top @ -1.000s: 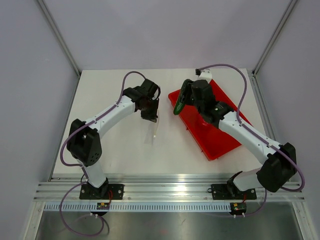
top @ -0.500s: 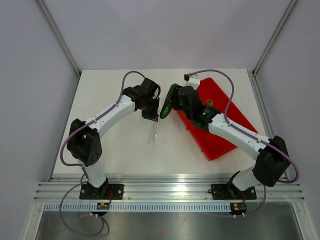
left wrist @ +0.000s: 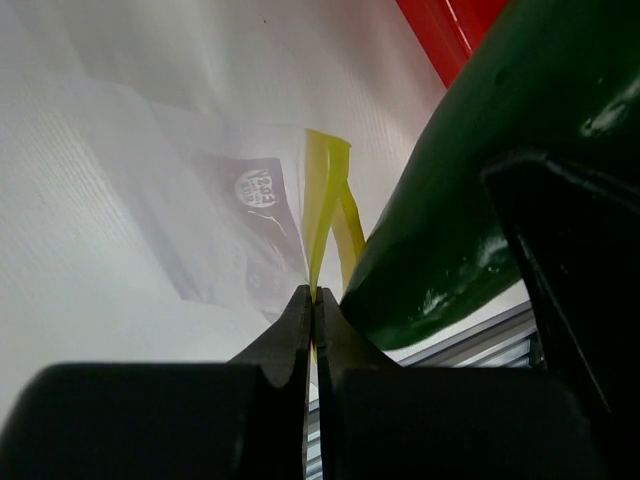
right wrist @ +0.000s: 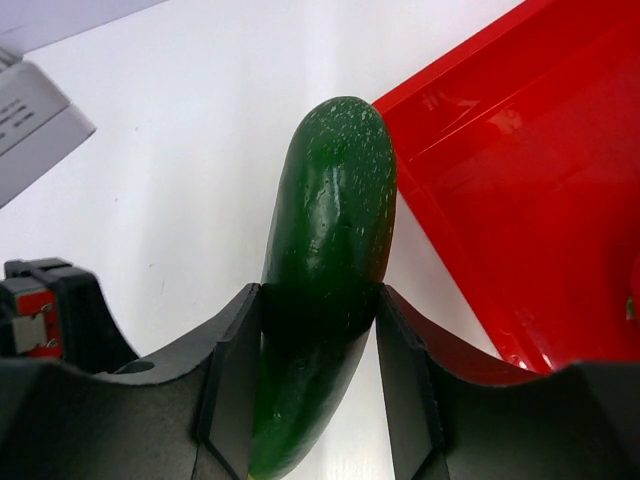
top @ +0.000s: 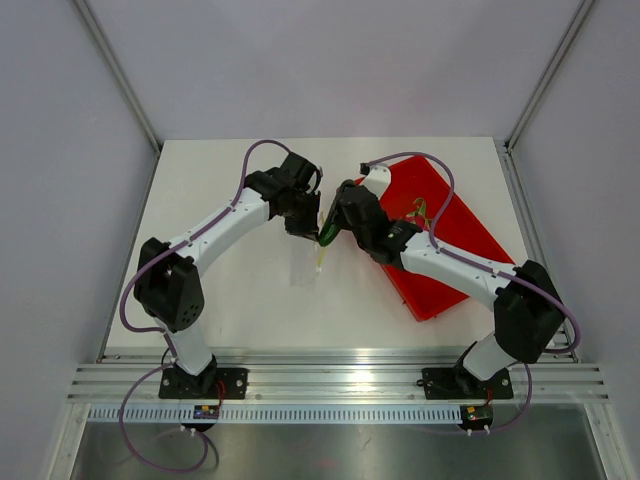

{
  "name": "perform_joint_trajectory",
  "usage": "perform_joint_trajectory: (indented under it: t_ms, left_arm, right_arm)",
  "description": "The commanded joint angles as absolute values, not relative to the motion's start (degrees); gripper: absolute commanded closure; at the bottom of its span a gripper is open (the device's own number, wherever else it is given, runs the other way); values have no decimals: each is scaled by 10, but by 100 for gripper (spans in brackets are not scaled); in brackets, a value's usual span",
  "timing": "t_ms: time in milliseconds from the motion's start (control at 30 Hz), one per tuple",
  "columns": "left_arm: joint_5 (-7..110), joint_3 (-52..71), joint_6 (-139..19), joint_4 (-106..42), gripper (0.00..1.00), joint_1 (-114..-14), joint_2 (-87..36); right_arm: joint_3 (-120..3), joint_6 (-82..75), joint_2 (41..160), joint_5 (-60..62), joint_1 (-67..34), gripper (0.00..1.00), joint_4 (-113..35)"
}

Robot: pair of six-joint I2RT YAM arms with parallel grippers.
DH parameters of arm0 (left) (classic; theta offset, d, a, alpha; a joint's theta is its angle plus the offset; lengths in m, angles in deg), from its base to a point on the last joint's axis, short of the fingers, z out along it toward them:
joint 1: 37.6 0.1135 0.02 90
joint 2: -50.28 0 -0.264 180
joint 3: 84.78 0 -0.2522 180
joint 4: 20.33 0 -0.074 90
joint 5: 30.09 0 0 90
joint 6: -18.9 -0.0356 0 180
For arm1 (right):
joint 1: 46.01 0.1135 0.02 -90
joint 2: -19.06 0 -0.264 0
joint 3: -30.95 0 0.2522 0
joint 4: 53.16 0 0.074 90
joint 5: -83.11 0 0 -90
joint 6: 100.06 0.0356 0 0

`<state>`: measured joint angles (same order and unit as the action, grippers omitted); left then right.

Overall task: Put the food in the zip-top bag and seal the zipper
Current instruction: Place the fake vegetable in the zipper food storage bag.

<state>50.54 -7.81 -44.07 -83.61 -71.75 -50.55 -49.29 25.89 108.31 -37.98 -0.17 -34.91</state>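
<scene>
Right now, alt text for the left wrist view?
The left end effector, shut, pinches the yellow-green zipper strip of a clear bag. A dark green cucumber fills the right side, beside the strip; a red tray corner shows top right.

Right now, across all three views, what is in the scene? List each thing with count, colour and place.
cucumber: one, dark green, held above the table, its tip beside the bag's mouth.
zip-top bag: one, clear, below the left hand, left of the tray.
zipper: one, yellow-green strip, along the bag's pinched edge, its two sides apart.
tray: one, red, right side of the table.
green-tipped item: one, in the tray, beside the right arm.
table: one, white.
left hand: shut on the zipper.
right hand: shut on the cucumber.
</scene>
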Motion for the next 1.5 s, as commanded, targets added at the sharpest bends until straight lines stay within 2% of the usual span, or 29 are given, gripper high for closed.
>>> perform_joint_trajectory:
  t_ms: [0,433,667,933,1467]
  left_arm:
    - [468,-106,-438,-826,100,-714,-496]
    - [429,-92,-408,-800,100,-712,-494]
    - [431,-89,-404,-797,100,-710,-504]
    - [429,-93,-403,-794,100,-707,-518]
    - [396,-95,-385,-772,100,-700,-520]
  right_arm:
    - [-496,268,1091,-445,7,82,-380]
    - [-547,316,1128,-530,37,83,-303]
    - [-518,375,1077,-537,43,85,-303]
    - [-511,394,1048,-502,43,85,-296]
    - [-502,434,1120,-450,58,87,-275]
